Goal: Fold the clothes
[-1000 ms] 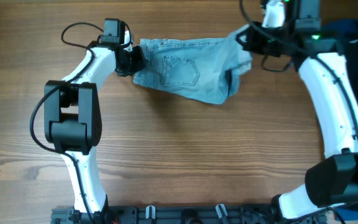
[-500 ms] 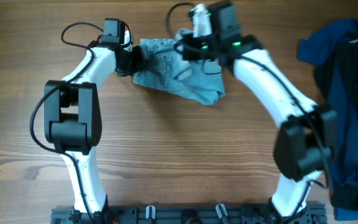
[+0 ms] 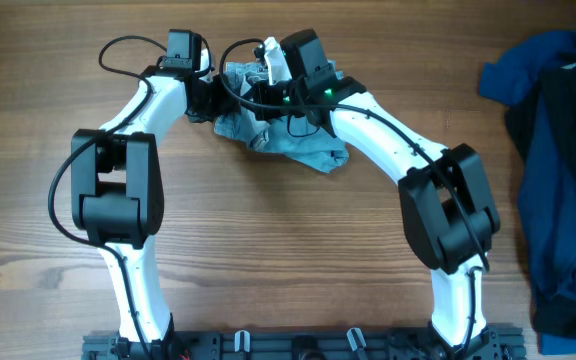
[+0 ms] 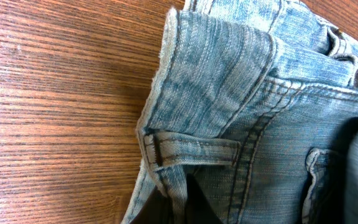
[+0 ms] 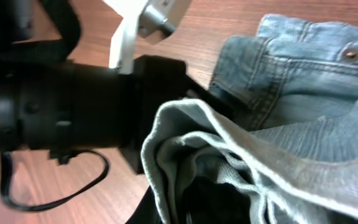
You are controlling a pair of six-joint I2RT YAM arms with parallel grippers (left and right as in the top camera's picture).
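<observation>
Mid-fold: jeans (image 3: 286,140) bunched at table's (image 3: 288,260) far edge, left gripper (image 3: 215,97) clamped on the waistband, right gripper (image 3: 258,95) clamped on a cuff carried over it; flattening and further folds left.

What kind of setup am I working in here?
Likely a lab-style robot workbench: a bare wooden table, two white arms mounted on a rail at its near edge, faded jeans being folded, and dark garments piled at one side.

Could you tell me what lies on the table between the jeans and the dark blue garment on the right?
Nothing: in the overhead view only bare wooden table, with the right arm reaching over it, separates the jeans from the dark blue garment.
</observation>
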